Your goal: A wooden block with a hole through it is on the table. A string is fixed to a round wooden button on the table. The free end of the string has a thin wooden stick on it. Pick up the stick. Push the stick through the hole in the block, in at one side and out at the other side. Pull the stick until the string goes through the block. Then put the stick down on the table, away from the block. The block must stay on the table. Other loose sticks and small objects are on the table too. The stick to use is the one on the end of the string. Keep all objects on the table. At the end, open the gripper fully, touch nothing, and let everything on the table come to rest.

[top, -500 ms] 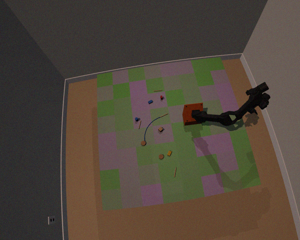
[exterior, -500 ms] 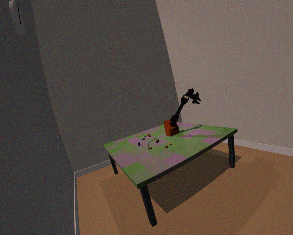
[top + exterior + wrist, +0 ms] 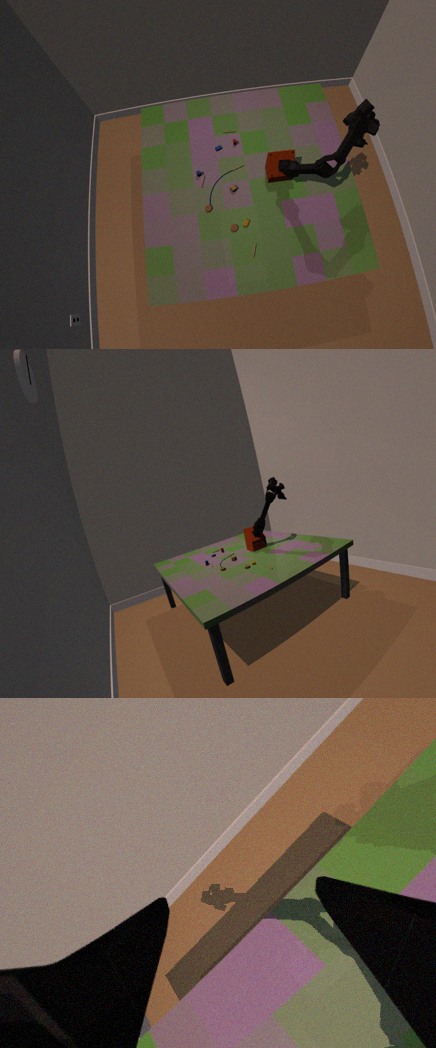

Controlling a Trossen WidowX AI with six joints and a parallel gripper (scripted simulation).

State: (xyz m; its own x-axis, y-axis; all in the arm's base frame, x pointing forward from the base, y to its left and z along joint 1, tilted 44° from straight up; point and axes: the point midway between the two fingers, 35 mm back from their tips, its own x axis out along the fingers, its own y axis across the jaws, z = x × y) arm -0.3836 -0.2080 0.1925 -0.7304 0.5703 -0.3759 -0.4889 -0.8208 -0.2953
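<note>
The small wooden block [image 3: 233, 188] [image 3: 234, 558] stands on the table; its hole cannot be made out. The dark blue string [image 3: 214, 184] [image 3: 223, 561] curves from the round wooden button [image 3: 208, 208] [image 3: 223, 569] around the block's left side, clear of it. The thin wooden stick [image 3: 238, 167] on the string's end lies on the table behind the block, toward the orange base. My gripper [image 3: 241, 894] is open and empty, raised high at the table's right edge, far from the block and the stick.
Other sticks [image 3: 203, 181] [image 3: 229, 131] [image 3: 254, 250], a blue cylinder [image 3: 198, 173], a blue brick [image 3: 218, 148], a red cylinder [image 3: 234, 141], a second wooden button [image 3: 234, 228] and a yellow brick [image 3: 246, 222] lie around. The arm's orange base [image 3: 273, 165] [image 3: 251, 539] stands right of the stick.
</note>
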